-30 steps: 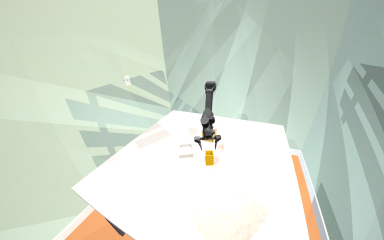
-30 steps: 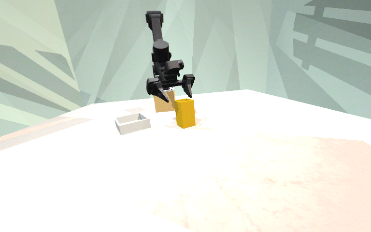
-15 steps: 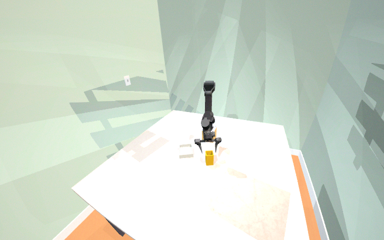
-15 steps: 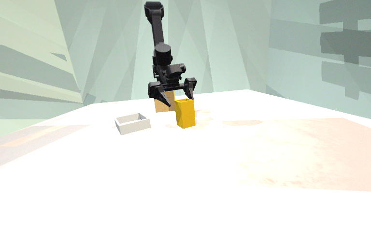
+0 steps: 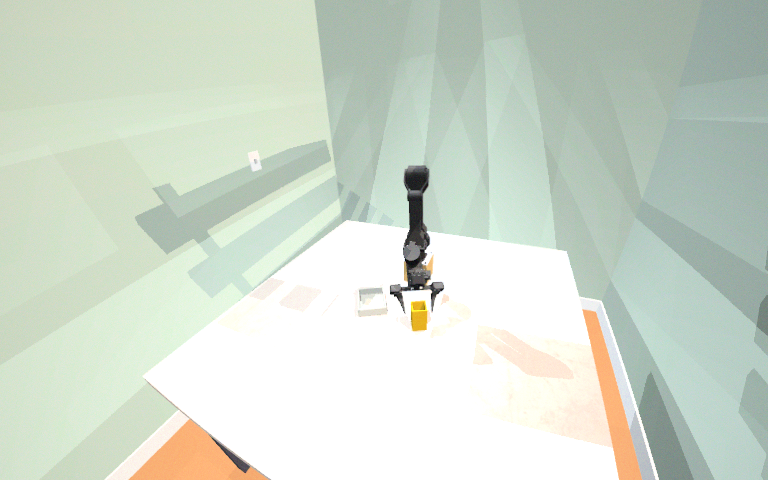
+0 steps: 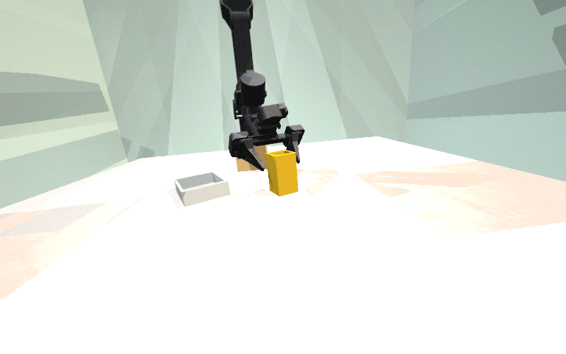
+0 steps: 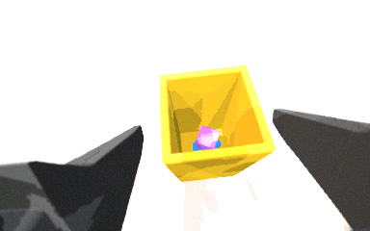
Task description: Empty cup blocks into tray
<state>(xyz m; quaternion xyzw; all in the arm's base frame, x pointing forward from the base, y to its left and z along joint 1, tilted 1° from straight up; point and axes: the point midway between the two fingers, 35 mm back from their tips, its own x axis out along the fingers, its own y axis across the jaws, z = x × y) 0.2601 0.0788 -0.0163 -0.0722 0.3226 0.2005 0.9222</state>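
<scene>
Top: the tall yellow square-sided cup (image 5: 419, 316) (image 6: 284, 174) (image 7: 218, 157) stands on the white table (image 5: 339, 384) (image 6: 271, 267), well inside its edges; the shallow grey rectangular tray (image 5: 372, 310) (image 6: 206, 195) lies near, toward nine o'clock.

Exterior: the cup's long axis is vertical, mouth at twelve o'clock. The black claw (image 5: 417, 308) (image 6: 281, 165) (image 7: 207, 123) is wide open, holding nothing.

Wrist: fingertips flank the cup at nine and three o'clock, apart from its rim; inside lie a purple block (image 7: 208, 138) and a blue block (image 7: 198, 145).

Tan block (image 5: 429, 264) (image 6: 251, 164), white wall plate (image 5: 254, 161), pale green walls (image 5: 271, 67) (image 6: 317, 62), orange floor (image 5: 175, 452)

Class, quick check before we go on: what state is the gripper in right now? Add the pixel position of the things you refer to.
Gripper (image 5: 417, 302) (image 6: 280, 166) (image 7: 207, 123): open, holding nothing, fingertips apart near the yellow cup (image 5: 419, 318) (image 6: 284, 175) (image 7: 207, 171).
</scene>
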